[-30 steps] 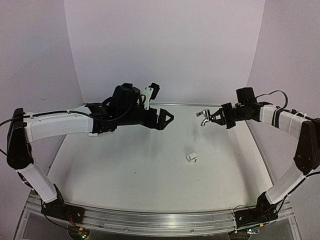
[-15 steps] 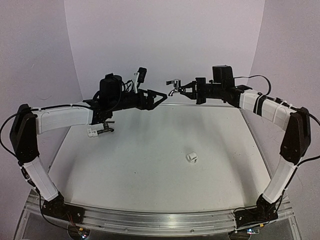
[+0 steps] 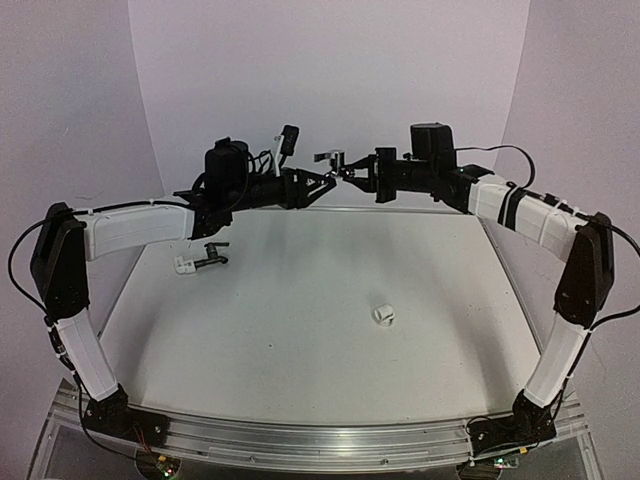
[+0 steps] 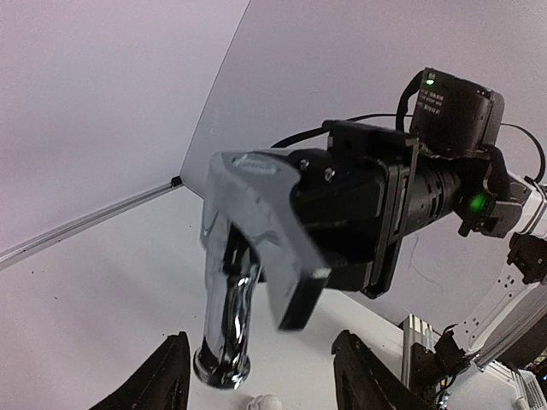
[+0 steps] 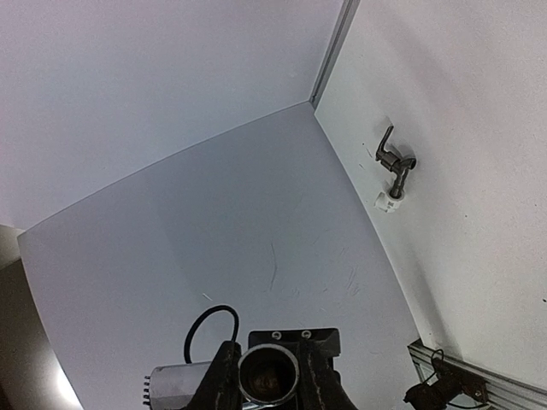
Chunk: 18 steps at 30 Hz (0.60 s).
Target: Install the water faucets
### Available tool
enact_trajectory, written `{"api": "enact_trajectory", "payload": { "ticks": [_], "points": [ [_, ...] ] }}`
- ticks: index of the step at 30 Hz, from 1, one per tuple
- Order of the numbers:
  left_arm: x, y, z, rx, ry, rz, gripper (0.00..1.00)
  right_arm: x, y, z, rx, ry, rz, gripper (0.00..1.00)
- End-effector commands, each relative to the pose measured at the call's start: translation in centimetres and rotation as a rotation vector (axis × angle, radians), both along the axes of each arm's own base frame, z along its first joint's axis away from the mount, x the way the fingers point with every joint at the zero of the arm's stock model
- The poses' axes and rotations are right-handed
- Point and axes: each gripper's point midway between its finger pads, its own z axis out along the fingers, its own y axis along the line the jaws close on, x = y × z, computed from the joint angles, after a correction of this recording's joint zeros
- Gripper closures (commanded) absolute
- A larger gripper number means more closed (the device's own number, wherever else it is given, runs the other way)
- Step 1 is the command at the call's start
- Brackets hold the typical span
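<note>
Your right gripper (image 3: 352,172) is clamped on the silver faucet (image 4: 226,290) and holds it high above the far part of the table (image 3: 300,350). In the right wrist view, the faucet's round open end sits pinched between the two fingers.

Your left gripper (image 4: 261,359) is raised to the same height and meets the right one tip to tip. Its fingers stand apart. In the left wrist view, the faucet's lower round end hangs between them. That end is much nearer the finger on that view's left side, and you cannot tell whether it touches it. A wide gap shows on the other side.

The dark faucet (image 3: 212,253) lies on its side on the table, far left, below your left forearm. A white fitting (image 3: 185,266) touches its end. A second fitting (image 3: 384,314) lies alone near the table's middle, well apart from both faucets and both grippers.
</note>
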Motion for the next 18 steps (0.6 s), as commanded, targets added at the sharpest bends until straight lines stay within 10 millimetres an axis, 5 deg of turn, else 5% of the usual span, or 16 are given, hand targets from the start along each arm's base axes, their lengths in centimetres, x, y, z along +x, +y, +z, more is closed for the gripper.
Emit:
{"api": "enact_trajectory", "payload": {
  "ticks": [1, 16, 18],
  "points": [
    [0.2, -0.2, 3.4, -0.055, -0.09, -0.013, 0.47, 0.2, 1.4, 2.9, 0.045, -0.081, 0.003, 1.0],
    [1.5, 0.2, 3.4, -0.053, -0.086, 0.06, 0.77, -0.1, 3.2, 2.7, 0.036, -0.093, 0.017, 1.0],
    [1.8, 0.3, 3.2, -0.049, -0.082, 0.072, 0.74, -0.2, 3.3, 2.8, 0.037, -0.097, 0.017, 1.0]
  ]
}}
